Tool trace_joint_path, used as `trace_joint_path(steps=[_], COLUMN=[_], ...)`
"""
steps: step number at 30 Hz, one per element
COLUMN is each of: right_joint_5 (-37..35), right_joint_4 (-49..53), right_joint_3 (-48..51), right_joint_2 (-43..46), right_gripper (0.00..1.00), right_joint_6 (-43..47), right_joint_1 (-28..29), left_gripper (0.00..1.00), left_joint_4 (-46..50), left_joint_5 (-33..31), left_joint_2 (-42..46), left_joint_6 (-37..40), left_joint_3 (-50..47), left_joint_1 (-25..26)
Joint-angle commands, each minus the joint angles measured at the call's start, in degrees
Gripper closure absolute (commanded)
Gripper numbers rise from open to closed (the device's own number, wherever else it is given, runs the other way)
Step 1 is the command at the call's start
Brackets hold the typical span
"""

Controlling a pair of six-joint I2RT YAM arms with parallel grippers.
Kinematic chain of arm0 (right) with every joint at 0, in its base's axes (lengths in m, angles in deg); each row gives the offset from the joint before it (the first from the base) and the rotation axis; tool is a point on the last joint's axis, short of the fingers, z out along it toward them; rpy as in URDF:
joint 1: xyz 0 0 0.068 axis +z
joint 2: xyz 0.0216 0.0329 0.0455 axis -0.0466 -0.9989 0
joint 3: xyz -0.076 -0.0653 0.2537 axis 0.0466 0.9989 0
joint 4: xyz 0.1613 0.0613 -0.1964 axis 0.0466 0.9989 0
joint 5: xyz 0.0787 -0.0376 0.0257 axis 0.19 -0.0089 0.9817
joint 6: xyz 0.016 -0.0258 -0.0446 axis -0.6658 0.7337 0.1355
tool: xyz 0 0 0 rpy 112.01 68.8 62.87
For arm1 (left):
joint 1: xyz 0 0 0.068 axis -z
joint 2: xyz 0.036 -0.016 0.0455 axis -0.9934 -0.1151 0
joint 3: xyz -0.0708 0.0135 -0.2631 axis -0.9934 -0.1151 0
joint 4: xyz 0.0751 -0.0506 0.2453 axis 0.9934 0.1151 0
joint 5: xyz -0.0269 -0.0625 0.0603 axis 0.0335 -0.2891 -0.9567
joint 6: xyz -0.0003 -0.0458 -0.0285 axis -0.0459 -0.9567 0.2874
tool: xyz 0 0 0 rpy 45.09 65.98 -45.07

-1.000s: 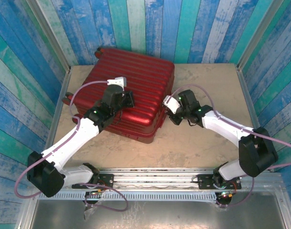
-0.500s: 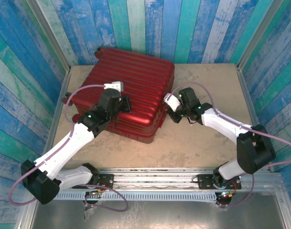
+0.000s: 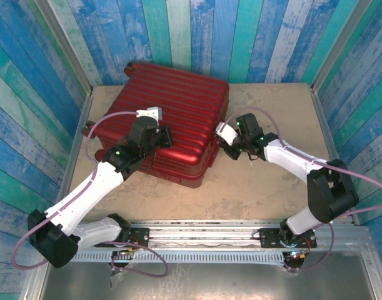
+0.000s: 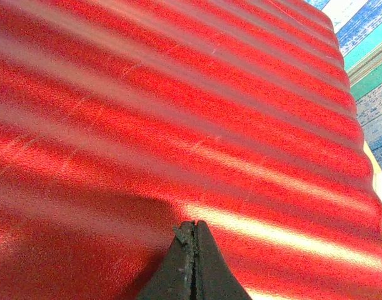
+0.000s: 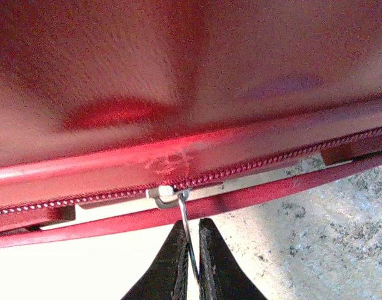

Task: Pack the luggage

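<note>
Right gripper (image 5: 192,232) is seen clenched on the thin metal zipper pull (image 5: 184,215), which is held between the two black fingertips just below the slider (image 5: 167,194). Left gripper (image 4: 192,230) is shown pressed fully closed, with nothing held, its tips set against the ribbed top shell.

Compared with a second ago, the left arm's elbow has been carried outward toward the left wall and its wrist drawn slightly back across the shell. The right forearm has been swung a little nearer the suitcase's right side. Over the last half second almost nothing has been moved.

The luggage (image 3: 184,100) is laid flat with one dark-red shell on top of the other. Its inside is hidden. In the right wrist view a narrow pale gap is seen under the zipper line along the side seam.

The luggage is placed on the far left part of the speckled table (image 3: 259,181), against the blue plank wall. The left gripper is positioned over its near half, and the right gripper is held at its right edge.
</note>
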Motion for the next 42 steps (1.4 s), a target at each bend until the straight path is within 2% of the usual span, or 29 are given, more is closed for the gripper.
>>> trace_joint_path(steps=[1, 7, 18, 30, 42], right_joint_5=[-3.5, -1.81, -2.24, 2.48, 4.61], right_joint_4=[-0.38, -0.52, -0.98, -0.88, -0.17], right_joint_3=[-0.16, -0.33, -4.61, -12.61, -25.93], right_joint_2=[-1.92, -1.29, -2.2, -9.05, -21.9], right_gripper=[0.9, 0.99, 1.0, 1.0, 1.0], right_joint_6=[0.28, 0.28, 1.24, -1.68, -3.47], right_joint_1=[-1.27, -2.74, -6.49, -11.91, -16.97], left_gripper=[1.0, 1.0, 1.0, 1.0, 1.0], left_joint_4=[24.17, 23.95, 22.68, 23.16, 23.46], left_joint_5=[4.91, 4.93, 6.2, 5.09, 4.29], left_joint_2=[-5.62, -5.73, -5.32, -7.39, -7.58], left_joint_6=[-1.35, -1.0, -0.88, -0.99, -1.16], left_joint_3=[-8.16, -8.26, -9.32, -9.36, -9.28], left_joint_1=[0.77, 0.77, 1.07, 2.53, 3.22])
